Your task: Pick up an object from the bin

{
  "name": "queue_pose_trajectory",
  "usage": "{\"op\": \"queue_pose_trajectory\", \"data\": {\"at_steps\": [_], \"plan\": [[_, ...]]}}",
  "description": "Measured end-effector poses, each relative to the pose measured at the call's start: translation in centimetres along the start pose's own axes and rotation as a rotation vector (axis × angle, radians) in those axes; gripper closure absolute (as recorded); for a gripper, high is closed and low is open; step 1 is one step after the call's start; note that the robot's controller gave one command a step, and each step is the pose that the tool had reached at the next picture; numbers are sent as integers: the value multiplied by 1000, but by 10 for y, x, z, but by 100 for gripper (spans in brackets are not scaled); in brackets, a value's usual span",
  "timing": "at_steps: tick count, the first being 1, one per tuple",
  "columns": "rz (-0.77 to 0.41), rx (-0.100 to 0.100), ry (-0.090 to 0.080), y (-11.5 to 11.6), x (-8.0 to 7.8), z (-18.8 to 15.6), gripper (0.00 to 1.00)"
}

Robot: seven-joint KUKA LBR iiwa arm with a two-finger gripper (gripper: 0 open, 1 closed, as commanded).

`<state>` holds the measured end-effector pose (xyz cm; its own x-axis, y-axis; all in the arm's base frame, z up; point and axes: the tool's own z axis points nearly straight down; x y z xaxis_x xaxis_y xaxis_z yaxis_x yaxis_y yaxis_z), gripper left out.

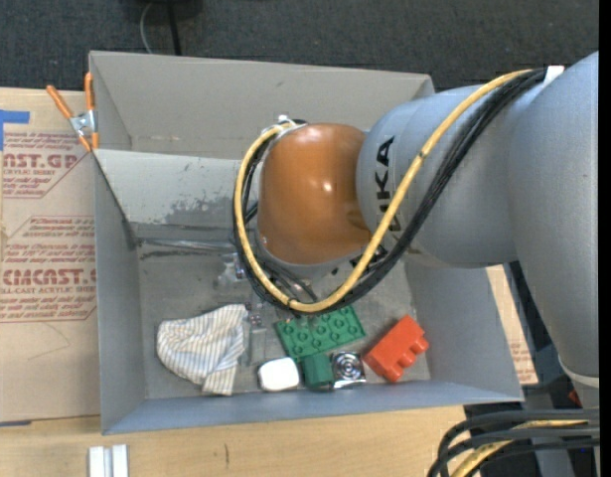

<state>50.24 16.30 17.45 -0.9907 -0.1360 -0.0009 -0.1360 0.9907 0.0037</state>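
Grey metal bin (pixel 116 266): all loose things lie along the near wall; the floor further back is bare.

Grey arm (pixel 484 187) with its orange wrist cover (pixel 305 192) and cable loop hangs low over the bin's middle and hides most of what lies under it. We see the gripper (pixel 256 309) just below the cover, between the cloth's right edge and the green plate's left corner. We cannot tell whether it is released or clenched, and we see nothing held in it.

Candidates, both just beside the gripper:
- Crumpled white-and-beige striped cloth (pixel 204 348), near-left. We judge it light, soft and not fragile. It should bunch under a pinch, so a raised fold near its top edge is the best hold.
- Flat green studded plastic plate (pixel 320 334), near-centre, partly under the cable loop. We judge it light, stiff and smooth-edged. It lies flat, so it needs a grip across two opposite edges.

Neighbours:
- Orange-red plastic block (pixel 396 348), just right of the plate. It is chunky and rigid, the easiest to grip but furthest from the gripper.
- Small white rounded piece (pixel 279 374), touching the plate's near-left corner and close to the cloth. It crowds both holds.
- Small shiny metal piece (pixel 349 368) against the plate's near edge, which it blocks.
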Motion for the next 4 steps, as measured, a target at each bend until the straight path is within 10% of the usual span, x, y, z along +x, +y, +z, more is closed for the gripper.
{"op": "queue_pose_trajectory", "data": {"at_steps": [2,3,4], "plan": [[-45,-1,-6,6,-6,65,0],[87,-2,3,11,-7,103,100],[87,-2,3,11,-7,103,100]]}}
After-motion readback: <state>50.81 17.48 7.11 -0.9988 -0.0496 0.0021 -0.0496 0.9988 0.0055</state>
